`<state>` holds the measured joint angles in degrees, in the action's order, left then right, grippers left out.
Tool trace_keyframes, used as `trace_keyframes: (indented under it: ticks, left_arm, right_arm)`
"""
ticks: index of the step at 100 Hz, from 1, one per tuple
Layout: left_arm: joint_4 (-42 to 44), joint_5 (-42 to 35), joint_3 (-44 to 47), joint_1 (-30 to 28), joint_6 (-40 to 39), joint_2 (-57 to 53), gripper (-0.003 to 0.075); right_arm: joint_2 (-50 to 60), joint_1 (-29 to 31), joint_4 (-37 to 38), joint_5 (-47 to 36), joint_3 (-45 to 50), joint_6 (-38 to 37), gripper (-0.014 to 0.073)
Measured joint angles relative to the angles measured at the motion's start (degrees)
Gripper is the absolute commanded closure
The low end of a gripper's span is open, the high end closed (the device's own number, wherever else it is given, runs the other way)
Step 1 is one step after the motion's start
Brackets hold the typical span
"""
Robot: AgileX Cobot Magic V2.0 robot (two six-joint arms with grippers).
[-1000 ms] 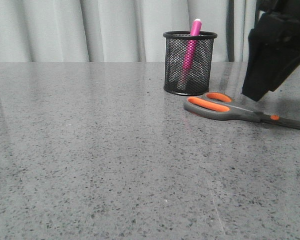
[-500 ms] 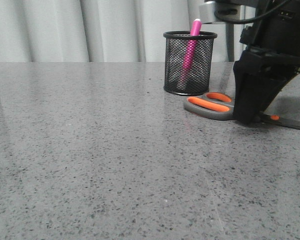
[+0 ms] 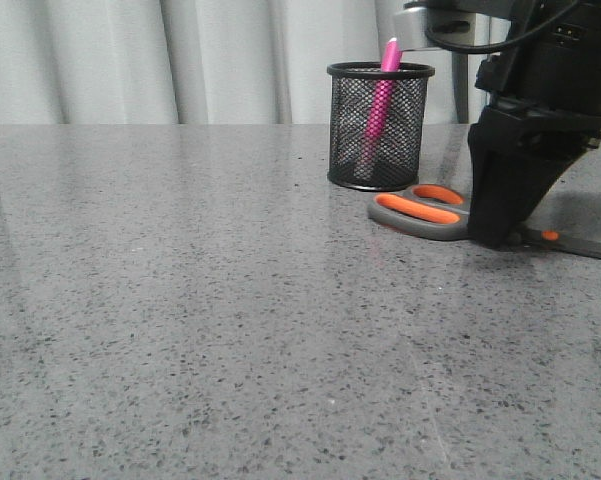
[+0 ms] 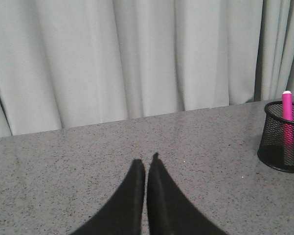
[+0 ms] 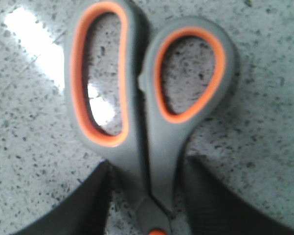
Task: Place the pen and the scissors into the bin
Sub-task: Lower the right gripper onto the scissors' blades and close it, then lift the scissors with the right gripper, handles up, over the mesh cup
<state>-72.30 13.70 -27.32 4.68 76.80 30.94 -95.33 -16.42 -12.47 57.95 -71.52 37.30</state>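
Note:
The scissors (image 3: 430,212) lie flat on the grey table, just right of the bin (image 3: 352,140), with their orange-lined handles toward it. The pink pen (image 3: 382,100) stands inside the black mesh bin, its tip above the rim. My right gripper (image 3: 490,235) is down on the table over the scissors' shank, hiding their middle. In the right wrist view the gripper (image 5: 147,164) is open, with one finger on each side of the scissors (image 5: 147,137) just below the handle loops. My left gripper (image 4: 146,164) is shut and empty, high over bare table. The bin (image 4: 276,149) and the pen (image 4: 287,105) show off to its side.
Grey speckled tabletop (image 3: 180,300) stretches left and forward of the bin. A pale curtain (image 3: 180,60) hangs behind the table's far edge. The scissors' dark blades (image 3: 590,247) run off toward the right edge.
My right gripper came down from above the scissors to the table and now straddles them. It has hardly moved in the last half second. The scissors, pen and bin have not moved.

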Motion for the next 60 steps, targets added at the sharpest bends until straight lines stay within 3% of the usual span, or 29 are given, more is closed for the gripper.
trace_keyframes:
  ticks: [14,41,60]
  left_arm:
    - [0.0,0.0,0.0,0.0,0.0,0.0,0.0739]
    - [0.0,0.0,0.0,0.0,0.0,0.0,0.0739]
    - [0.0,0.0,0.0,0.0,0.0,0.0,0.0739]
  right_arm:
    - [0.0,0.0,0.11,0.79,-0.33,0.12,0.0669]
    - [0.81,0.0,0.01,1.5,-0.44,0.12,0.0669]
    - [9.09,0.0,-2.94,-0.5,-0.17,0.12,0.0669]
